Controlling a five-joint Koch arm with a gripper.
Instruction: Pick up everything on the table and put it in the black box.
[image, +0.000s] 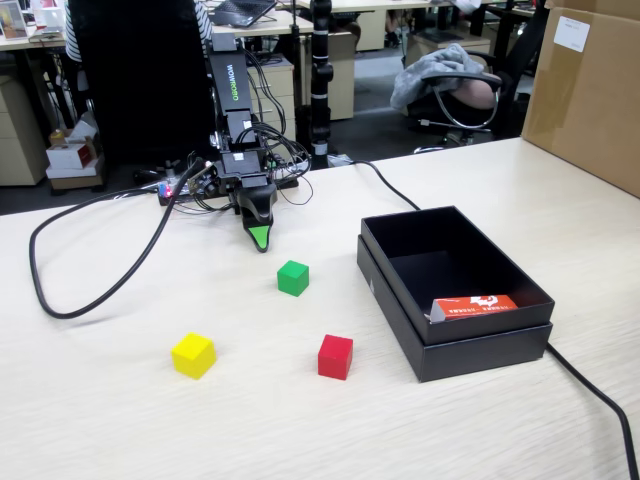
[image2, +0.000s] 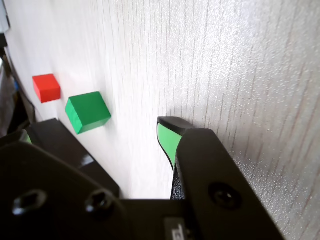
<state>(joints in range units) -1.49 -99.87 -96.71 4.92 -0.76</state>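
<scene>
The pale beige wood-grain worktop (image: 120, 420) looks smooth with a faint sheen. The shallow matte black cardboard box (image: 480, 352) is dull. The green (image: 293, 278), yellow (image: 193, 355) and red (image: 335, 357) cubes appear smooth, solid-coloured. The black plastic pincer (image2: 100, 132) has glossy green pads (image2: 165, 140).

Three cubes (image: 293, 278) on table (image: 120, 420) in fixed view, box (image: 452, 290) to their right, carton (image: 476, 306) inside box, gripper (image: 259, 238) behind cubes

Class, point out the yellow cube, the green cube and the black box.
yellow cube (image: 193, 354), fixed view, its top face.
green cube (image2: 88, 111), wrist view, its top face.
black box (image: 480, 353), fixed view, its near outer wall.
</scene>
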